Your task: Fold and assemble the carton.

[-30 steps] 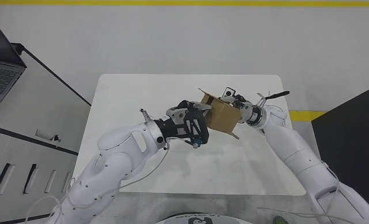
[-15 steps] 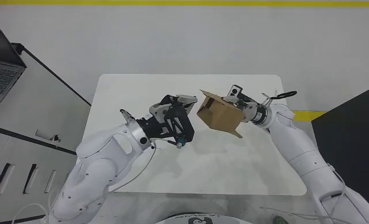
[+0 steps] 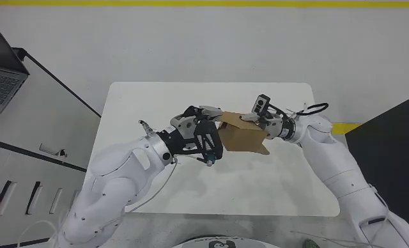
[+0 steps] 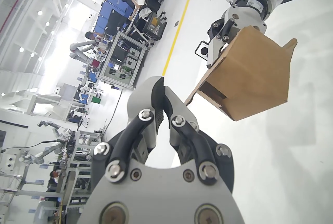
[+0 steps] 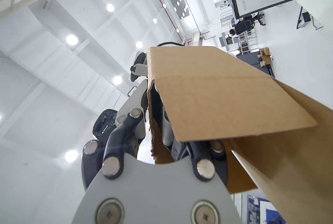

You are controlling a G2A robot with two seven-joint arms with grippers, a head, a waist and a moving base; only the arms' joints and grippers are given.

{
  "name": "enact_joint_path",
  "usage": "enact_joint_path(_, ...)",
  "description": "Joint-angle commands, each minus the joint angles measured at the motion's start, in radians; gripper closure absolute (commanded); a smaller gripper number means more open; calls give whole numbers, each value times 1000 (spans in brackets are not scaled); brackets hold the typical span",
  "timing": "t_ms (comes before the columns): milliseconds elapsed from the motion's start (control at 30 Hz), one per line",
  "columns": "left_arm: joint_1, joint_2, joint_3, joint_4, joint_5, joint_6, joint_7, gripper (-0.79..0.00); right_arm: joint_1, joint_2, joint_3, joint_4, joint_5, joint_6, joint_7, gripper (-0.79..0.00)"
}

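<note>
**Carton (image 3: pixel 243 134) clamped at one end over the white table, left claw idle at the other**

Your brown cardboard carton hangs squared up into a box over the table (image 3: pixel 160 107), right of its middle, with its long side running across the tabletop. You cannot tell whether its lower edge touches the surface.

Your right gripper (image 3: pixel 259 123) has the carton by the end that faces away from the left arm. In the right wrist view its fingers (image 5: pixel 135 118) are closed on a single cardboard wall, one on each side of it.

A broad flap (image 5: pixel 234 110) folds out from that held end. The opposite end stands open, and there a second flap (image 4: pixel 199 88) splays outward from the mouth.

Your left gripper (image 3: pixel 216 131) hangs just beside this open end. Its fingers are pressed together tip to tip and carry nothing. In the left wrist view a narrow gap separates their tips from the edge of the splayed flap.

Further out, a yellow line (image 3: pixel 204 2) runs across the grey floor beyond the table's far edge. An open laptop (image 3: pixel 7 75) sits on a grey surface well apart from the table, on your left arm's side.
</note>
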Motion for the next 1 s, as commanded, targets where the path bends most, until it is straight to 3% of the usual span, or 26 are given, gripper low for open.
enact_joint_path(0,-5,0,10,2,10,-13,-11,0,-4,2,5,-10,-10,-9,5,0)
enact_joint_path(700,-22,-10,87,16,-31,-34,22,0,-17,-19,16,-3,141,-41,105,0)
enact_joint_path(967,-15,-12,55,24,-122,1,41,0,4,-36,-9,27,194,-49,173,0)
